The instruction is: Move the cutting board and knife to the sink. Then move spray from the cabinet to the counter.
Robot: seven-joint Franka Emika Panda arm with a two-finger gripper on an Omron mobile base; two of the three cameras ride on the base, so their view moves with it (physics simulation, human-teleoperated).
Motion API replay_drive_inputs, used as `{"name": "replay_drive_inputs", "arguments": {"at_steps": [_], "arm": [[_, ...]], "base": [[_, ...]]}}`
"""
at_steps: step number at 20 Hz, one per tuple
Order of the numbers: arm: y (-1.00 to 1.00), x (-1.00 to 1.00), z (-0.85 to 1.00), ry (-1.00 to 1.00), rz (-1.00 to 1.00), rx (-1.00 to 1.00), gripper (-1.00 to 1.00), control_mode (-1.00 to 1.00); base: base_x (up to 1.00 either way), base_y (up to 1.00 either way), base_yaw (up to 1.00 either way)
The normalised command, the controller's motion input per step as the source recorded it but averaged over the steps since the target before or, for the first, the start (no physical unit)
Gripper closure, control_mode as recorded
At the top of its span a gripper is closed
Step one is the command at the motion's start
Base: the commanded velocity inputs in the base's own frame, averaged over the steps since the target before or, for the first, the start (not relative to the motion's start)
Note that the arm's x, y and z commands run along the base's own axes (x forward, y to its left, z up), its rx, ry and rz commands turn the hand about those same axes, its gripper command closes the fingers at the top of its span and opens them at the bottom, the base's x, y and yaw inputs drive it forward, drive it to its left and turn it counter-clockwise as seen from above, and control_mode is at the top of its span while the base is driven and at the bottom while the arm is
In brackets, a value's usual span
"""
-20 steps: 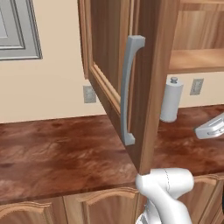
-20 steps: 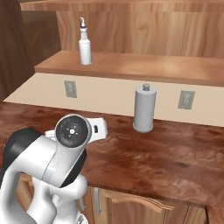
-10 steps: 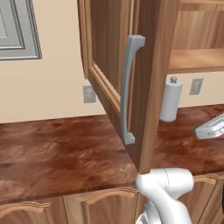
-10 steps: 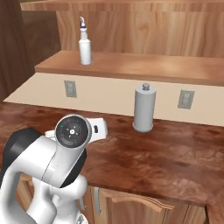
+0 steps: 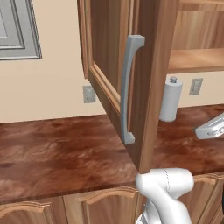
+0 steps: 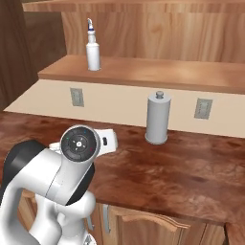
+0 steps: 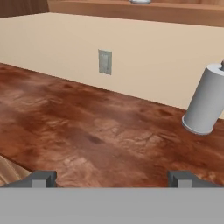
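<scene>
A white spray (image 6: 93, 50) bottle stands upright on the lower shelf of the open cabinet (image 6: 143, 72), at its left end. Below it runs the reddish-brown counter (image 6: 191, 172) (image 5: 57, 153) (image 7: 87, 127). My gripper (image 7: 111, 178) hovers low over the counter, open, with nothing between its fingertips (image 7: 40, 177). In the left base view the gripper (image 5: 209, 129) reaches in from the right edge, above the counter. It is well below the spray and apart from it. The cutting board, knife and sink are out of view.
The cabinet's wooden door (image 5: 109, 65) hangs open over the counter, its grey handle (image 5: 129, 87) facing me. A white paper towel roll (image 6: 157, 118) (image 5: 170, 99) (image 7: 205, 105) stands against the wall under the shelf. Wall outlets (image 6: 76, 97) (image 6: 203, 108) flank it.
</scene>
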Motion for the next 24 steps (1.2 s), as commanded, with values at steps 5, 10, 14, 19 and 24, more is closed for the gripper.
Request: {"name": "replay_drive_inputs", "arguments": {"at_steps": [5, 10, 14, 19, 24], "arm": [[0.0, 0.0, 0.0, 0.0, 0.0, 0.0, -1.0, 1.0], [0.04, 0.0, 0.02, 0.03, 0.0, 0.0, -1.0, -1.0], [0.02, 0.0, 0.26, 0.02, 0.0, 0.0, -1.0, -1.0], [0.02, 0.0, 0.48, 0.0, 0.0, 0.0, -1.0, -1.0], [0.0, 0.0, 0.71, 0.01, 0.0, -0.02, -1.0, -1.0]], "base": [[0.0, 0.04, 0.0], [0.0, 0.01, 0.0], [0.0, 0.0, 0.0], [0.0, 0.0, 0.0], [0.0, 0.0, 0.0]]}}
